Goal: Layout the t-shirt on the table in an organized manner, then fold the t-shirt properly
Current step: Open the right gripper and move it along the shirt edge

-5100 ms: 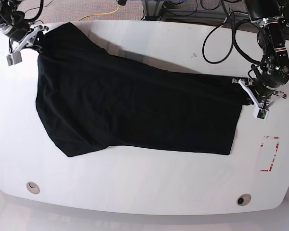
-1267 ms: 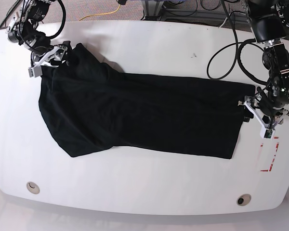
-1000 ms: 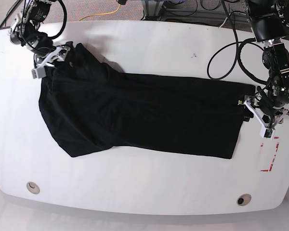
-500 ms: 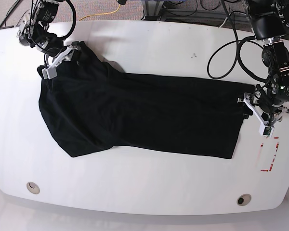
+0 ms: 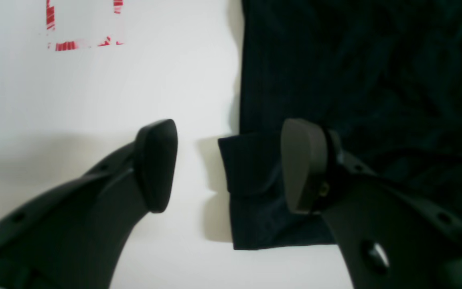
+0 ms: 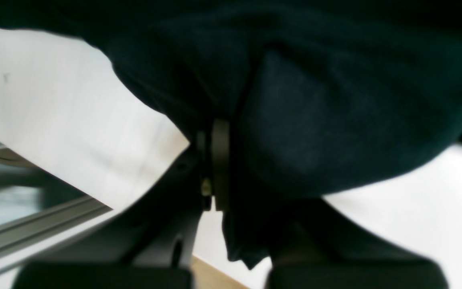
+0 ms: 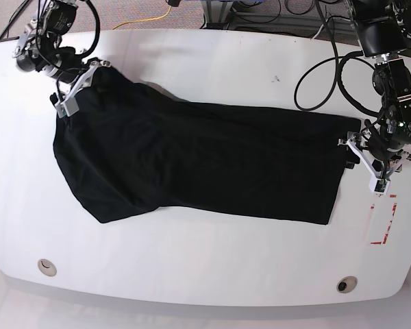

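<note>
Black fabric is covering much of the white table (image 7: 212, 48), the t-shirt (image 7: 192, 161) lying spread across its width, bunched and wider toward the left of the base view and narrowing to a straighter edge at the right.

At the far left of that view, the right gripper (image 7: 74, 88) is sitting at the shirt's upper left corner with its jaws pressed together, pinching a fold of the cloth; its wrist view is showing dark fabric draped over and caught between the fingers (image 6: 219, 160).

Across the middle, the shirt is lying mostly flat with soft creases. It is looking light, limp and easily stretched, so it will probably sag and drag rather than hold any shape; a pinch at a corner or hem seems the surest hold, and pulling two opposite corners apart should smooth it.

At the right, the left gripper (image 7: 372, 163) is hovering at the shirt's right edge with its jaws spread wide. In its wrist view one finger is standing over bare table, the other over cloth, and a small folded tab (image 5: 251, 164) of the edge is lying between them, not yet pinched.

Beyond it, a red dashed rectangle (image 7: 383, 219) is marking the table. No brand, label or readable writing is showing anywhere.
</note>
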Robot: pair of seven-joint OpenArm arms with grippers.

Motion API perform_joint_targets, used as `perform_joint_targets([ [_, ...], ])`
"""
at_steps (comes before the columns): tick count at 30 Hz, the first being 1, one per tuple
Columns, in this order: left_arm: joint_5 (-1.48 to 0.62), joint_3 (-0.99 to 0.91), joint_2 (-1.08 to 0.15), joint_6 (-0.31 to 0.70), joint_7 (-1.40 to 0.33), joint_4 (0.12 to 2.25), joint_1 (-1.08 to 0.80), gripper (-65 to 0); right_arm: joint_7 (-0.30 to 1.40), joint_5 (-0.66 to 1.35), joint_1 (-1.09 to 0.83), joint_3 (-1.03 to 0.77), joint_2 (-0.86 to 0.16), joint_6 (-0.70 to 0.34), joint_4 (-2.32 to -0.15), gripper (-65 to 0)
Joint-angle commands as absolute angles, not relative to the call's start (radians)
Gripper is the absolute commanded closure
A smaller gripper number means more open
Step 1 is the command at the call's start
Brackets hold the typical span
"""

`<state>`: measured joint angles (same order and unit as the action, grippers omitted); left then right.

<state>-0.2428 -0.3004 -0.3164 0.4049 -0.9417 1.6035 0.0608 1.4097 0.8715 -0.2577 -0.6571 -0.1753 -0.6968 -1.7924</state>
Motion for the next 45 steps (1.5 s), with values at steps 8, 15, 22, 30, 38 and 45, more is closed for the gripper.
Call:
perform_joint_targets([
  [8, -0.245, -0.305, -0.331, 0.406, -0.921, 1.62, 0.077, -38.6, 1.396, 0.97, -0.125, -0.653, -0.185, -0.698, -1.86, 0.0],
  [15, -0.245, -0.305, -0.331, 0.406, -0.921, 1.618, 0.077, -38.6, 1.396, 0.977, 0.01, -0.621, -0.186, -0.698, -1.773, -0.2],
  [22, -0.245, -0.305, -0.332, 0.406, -0.921, 1.621, 0.065, -38.6, 1.396, 0.974, 0.125, -0.61, -0.2, -0.698, -1.61, -0.5],
  [30, -0.245, -0.305, -0.334, 0.406, -0.921, 1.621, 0.058, -38.6, 1.394, 0.952, 0.208, -0.595, -0.229, -0.698, -1.449, -3.5],
  [38, -0.245, -0.305, -0.334, 0.406, -0.921, 1.623, 0.058, -38.5, 1.382, 0.92, 0.232, -0.579, -0.265, -0.698, -1.4, -62.3],
  [45, -0.245, -0.305, -0.332, 0.406, -0.921, 1.623, 0.058, -38.5, 1.385, 0.92, 0.228, -0.575, -0.329, -0.654, -1.408, -65.0],
])
